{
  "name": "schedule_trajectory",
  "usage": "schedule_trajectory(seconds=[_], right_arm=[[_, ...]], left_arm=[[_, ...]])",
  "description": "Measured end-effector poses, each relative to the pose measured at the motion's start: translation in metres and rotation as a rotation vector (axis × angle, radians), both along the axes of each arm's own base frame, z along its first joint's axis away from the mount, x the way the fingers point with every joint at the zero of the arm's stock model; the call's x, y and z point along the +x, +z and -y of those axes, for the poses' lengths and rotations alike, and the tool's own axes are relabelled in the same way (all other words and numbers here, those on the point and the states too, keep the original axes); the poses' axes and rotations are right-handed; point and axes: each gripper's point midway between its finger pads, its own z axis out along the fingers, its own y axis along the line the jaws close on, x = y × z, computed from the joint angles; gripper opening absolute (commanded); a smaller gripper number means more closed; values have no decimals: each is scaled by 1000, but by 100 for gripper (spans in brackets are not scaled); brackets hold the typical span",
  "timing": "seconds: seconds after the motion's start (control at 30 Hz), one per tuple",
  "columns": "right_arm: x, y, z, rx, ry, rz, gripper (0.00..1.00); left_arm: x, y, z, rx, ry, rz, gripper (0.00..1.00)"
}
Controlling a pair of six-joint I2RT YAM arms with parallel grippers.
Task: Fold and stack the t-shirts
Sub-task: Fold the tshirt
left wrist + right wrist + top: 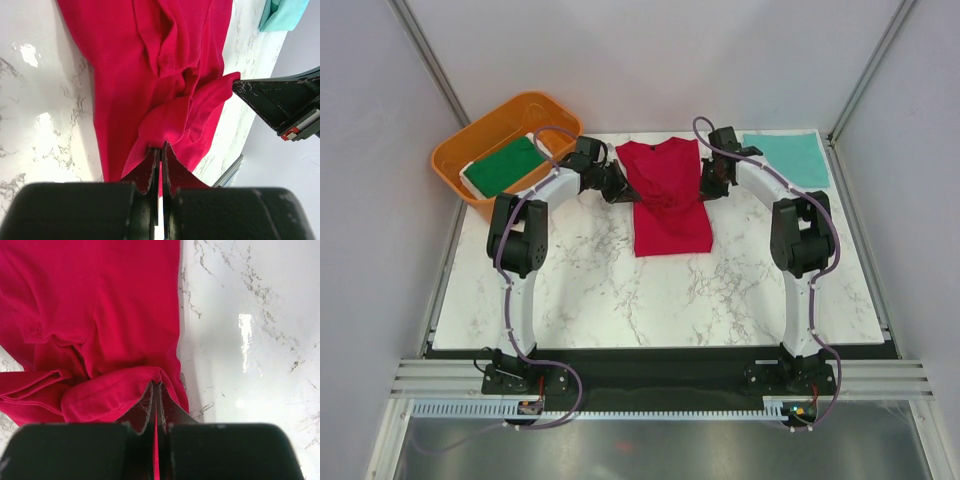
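A bright red t-shirt (668,200) lies lengthwise on the marble table, folded narrow, its collar end at the far side. My left gripper (618,184) is shut on the shirt's left side about halfway along its length, cloth pinched between the jaws. My right gripper (708,180) is shut on the right side, also about halfway along. A teal t-shirt (787,156) lies folded flat at the far right corner and shows as a teal t-shirt corner (284,14) in the left wrist view. A dark green t-shirt (506,165) with a white edge rests in the orange tub.
The orange plastic tub (470,143) stands at the far left, partly off the table. The marble table (620,290) has bare surface in front of the red shirt. The right gripper's dark finger (280,100) appears in the left wrist view. Grey walls enclose the sides.
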Motion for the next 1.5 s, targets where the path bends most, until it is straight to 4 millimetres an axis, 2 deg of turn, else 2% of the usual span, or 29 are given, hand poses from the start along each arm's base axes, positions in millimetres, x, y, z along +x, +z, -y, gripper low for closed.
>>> schedule_trajectory(seconds=[0.37, 0.63, 0.83, 0.93, 0.97, 1.07, 1.1, 1.13, 1.17, 1.23, 1.27, 1.3, 1.33, 1.43, 1.5], right_arm=[[6, 4, 5, 52, -3, 4, 0], [16, 19, 4, 93, 0, 43, 0], [22, 22, 8, 100, -14, 62, 0], [26, 24, 9, 111, -18, 70, 0], [28, 25, 8, 118, -16, 73, 1], [38, 27, 5, 135, -12, 94, 10], [41, 26, 4, 137, -13, 97, 14], [43, 25, 4, 138, -14, 98, 20], [46, 25, 3, 140, -13, 100, 34], [54, 27, 2, 146, -12, 112, 43], [57, 29, 3, 146, -9, 120, 53], [57, 31, 4, 147, -9, 121, 55], [57, 35, 7, 141, -2, 125, 56], [43, 46, 18, 119, 4, 124, 57], [21, 53, 25, 104, 16, 109, 56]], left_arm=[[4, -10, -8, 64, 18, 5, 2], [11, -4, -14, 83, 39, 10, 2], [18, -4, -13, 87, 44, 18, 2], [25, -5, -11, 81, 42, 28, 5], [27, -6, -10, 80, 42, 29, 10], [30, -7, -9, 77, 40, 32, 23], [31, -7, -8, 75, 37, 34, 24], [32, -6, -7, 69, 33, 36, 25], [32, -5, -6, 64, 29, 37, 26], [32, -4, -7, 61, 22, 41, 30], [32, -3, -7, 63, 19, 45, 33], [32, -3, -8, 67, 15, 48, 47], [30, -2, -11, 77, 10, 57, 51], [11, 6, -23, 116, 11, 57, 55], [-4, 21, -32, 142, 10, 78, 56]])
